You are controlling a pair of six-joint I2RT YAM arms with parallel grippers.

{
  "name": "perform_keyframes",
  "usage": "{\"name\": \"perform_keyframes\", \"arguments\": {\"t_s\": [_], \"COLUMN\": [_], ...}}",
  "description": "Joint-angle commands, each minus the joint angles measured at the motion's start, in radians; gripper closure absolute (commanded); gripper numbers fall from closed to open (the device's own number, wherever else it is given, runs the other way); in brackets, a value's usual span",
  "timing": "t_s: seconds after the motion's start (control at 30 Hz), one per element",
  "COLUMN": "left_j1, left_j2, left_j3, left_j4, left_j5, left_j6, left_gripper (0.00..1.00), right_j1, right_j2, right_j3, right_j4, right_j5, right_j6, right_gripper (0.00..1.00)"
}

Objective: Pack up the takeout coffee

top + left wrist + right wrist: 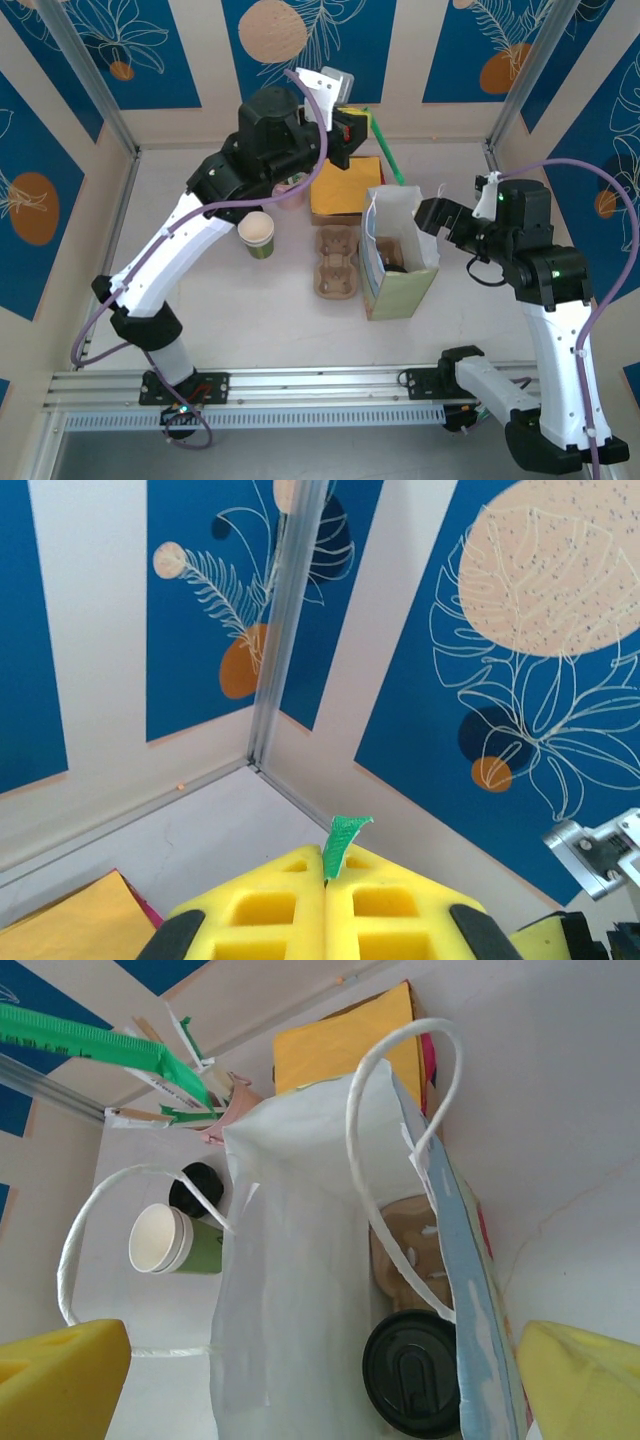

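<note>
Inside paper bag [402, 290], right of desk [250, 320] centre: takeout coffee [410, 1372] standing upright, black lid facing up. Right hand [432, 214] hovering at bag mouth, yellow pads [65, 1375] spread wide either side, gripping nothing. Left hand [325, 885] hanging raised near back wall, pads pressing together, pinching green strip [343, 842]. Lidless green cup [257, 233] and cardboard carrier [337, 262] sitting on desk left of bag, apart from each other. Yellow flat packet [345, 188] lying behind carrier.
</note>
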Motion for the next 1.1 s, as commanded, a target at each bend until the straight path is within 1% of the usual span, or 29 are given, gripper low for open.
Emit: {"name": "perform_keyframes", "arguments": {"t_s": [0.0, 0.2, 0.53, 0.8, 1.0, 1.03, 1.07], "left_j1": [-0.022, -0.051, -0.078, -0.083, -0.087, -0.087, -0.088], "left_j2": [0.043, 0.123, 0.288, 0.350, 0.377, 0.379, 0.381], "left_j3": [0.012, 0.046, 0.164, 0.164, 0.162, 0.163, 0.163], "left_j4": [-0.044, -0.097, -0.189, -0.218, -0.244, -0.248, -0.251], "left_j5": [-0.020, -0.019, -0.029, -0.019, -0.047, -0.051, -0.055], "left_j6": [0.027, 0.046, 0.103, 0.114, 0.141, 0.143, 0.145], "left_gripper": [1.00, 1.00, 1.00, 1.00, 1.00, 1.00, 0.97], "right_j1": [-0.011, -0.027, -0.054, -0.088, -0.093, -0.095, -0.095], "right_j2": [-0.020, -0.022, -0.023, -0.021, -0.016, -0.015, -0.014], "right_j3": [-0.013, -0.014, -0.027, -0.039, -0.045, -0.045, -0.046], "right_j4": [-0.024, -0.032, -0.032, -0.023, -0.014, -0.014, -0.014], "right_j5": [0.003, 0.000, -0.022, -0.047, -0.065, -0.066, -0.067], "right_j6": [0.012, 0.007, 0.000, -0.006, -0.006, -0.006, -0.006], "right_gripper": [0.01, 0.01, 0.01, 0.01, 0.01, 0.01, 0.01]}}
